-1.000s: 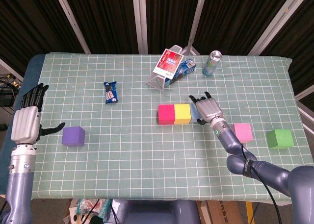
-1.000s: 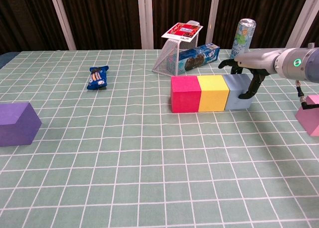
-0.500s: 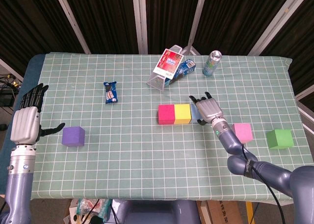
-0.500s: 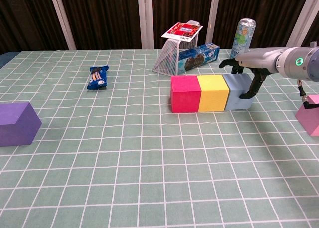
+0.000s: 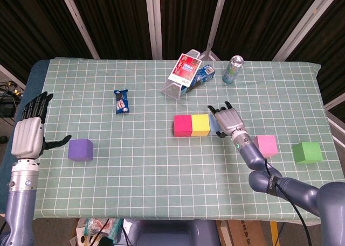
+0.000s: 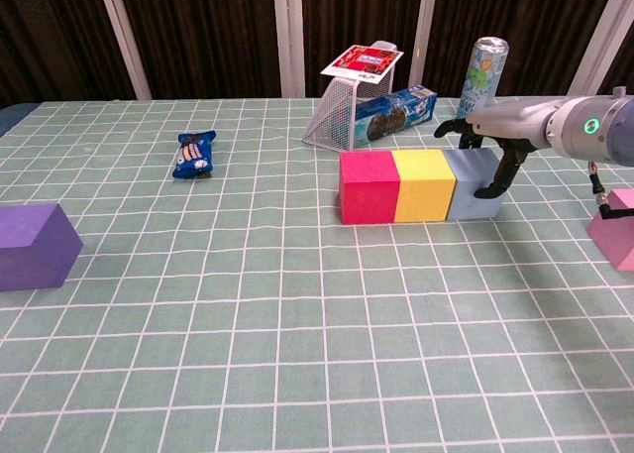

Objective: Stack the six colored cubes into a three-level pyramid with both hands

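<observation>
Two snack packs (image 5: 122, 101), one can (image 5: 232, 69)

Red cube (image 6: 369, 186), yellow cube (image 6: 424, 184) and pale blue cube (image 6: 474, 196) sit touching in a row mid-table. Purple cube (image 5: 81, 149) is way off left; pink cube (image 5: 266, 145) and green cube (image 5: 308, 152) sit apart on the right.

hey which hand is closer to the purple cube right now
Left. The left hand hangs just left of the purple cube, not touching it. The right hand is across the table, wrapped over the blue cube.
</observation>
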`<action>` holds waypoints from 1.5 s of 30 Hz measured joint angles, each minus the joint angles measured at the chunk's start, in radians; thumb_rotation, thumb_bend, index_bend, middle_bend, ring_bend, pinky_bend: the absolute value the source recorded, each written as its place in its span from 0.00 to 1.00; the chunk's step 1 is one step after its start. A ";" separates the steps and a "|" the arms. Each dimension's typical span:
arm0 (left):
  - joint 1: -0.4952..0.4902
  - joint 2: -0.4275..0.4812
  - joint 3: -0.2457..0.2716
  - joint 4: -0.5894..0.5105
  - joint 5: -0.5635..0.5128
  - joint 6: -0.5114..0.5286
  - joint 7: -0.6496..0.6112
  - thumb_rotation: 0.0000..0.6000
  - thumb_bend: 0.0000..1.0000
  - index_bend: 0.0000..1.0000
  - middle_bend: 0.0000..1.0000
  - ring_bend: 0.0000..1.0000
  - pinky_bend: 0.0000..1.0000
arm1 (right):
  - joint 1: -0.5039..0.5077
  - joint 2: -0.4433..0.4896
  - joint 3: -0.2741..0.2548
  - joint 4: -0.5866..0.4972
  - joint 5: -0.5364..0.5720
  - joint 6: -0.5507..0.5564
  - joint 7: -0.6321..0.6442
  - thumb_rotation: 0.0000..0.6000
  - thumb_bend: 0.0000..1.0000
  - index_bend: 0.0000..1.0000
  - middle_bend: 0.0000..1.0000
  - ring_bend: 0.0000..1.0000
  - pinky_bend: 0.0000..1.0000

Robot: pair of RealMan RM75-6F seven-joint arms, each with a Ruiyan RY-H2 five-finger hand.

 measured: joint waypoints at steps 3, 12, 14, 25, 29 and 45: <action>-0.001 -0.001 0.001 0.001 -0.001 -0.002 0.001 1.00 0.12 0.00 0.00 0.00 0.01 | -0.001 -0.001 -0.001 0.000 0.002 0.000 0.001 1.00 0.32 0.00 0.34 0.23 0.00; -0.002 -0.002 -0.001 0.001 -0.003 -0.001 0.002 1.00 0.12 0.00 0.00 0.00 0.01 | -0.001 -0.007 0.002 -0.007 -0.002 0.006 0.003 1.00 0.32 0.00 0.34 0.23 0.00; -0.002 -0.002 -0.001 0.000 -0.004 -0.001 0.002 1.00 0.12 0.00 0.00 0.00 0.01 | 0.000 -0.007 0.003 -0.009 -0.003 0.007 0.002 1.00 0.32 0.00 0.34 0.23 0.00; -0.002 -0.001 -0.001 0.002 -0.008 -0.003 0.000 1.00 0.12 0.00 0.00 0.00 0.01 | 0.004 -0.011 0.002 -0.010 0.034 0.005 -0.015 1.00 0.32 0.00 0.19 0.21 0.00; -0.002 -0.001 -0.001 0.001 -0.008 -0.003 0.000 1.00 0.12 0.00 0.00 0.00 0.01 | 0.004 -0.009 -0.002 -0.015 0.057 0.013 -0.036 1.00 0.32 0.00 0.13 0.18 0.00; 0.001 0.004 0.003 -0.007 0.002 0.000 -0.002 1.00 0.12 0.00 0.00 0.00 0.01 | -0.015 0.055 -0.003 -0.130 0.105 0.097 -0.088 1.00 0.32 0.00 0.00 0.07 0.00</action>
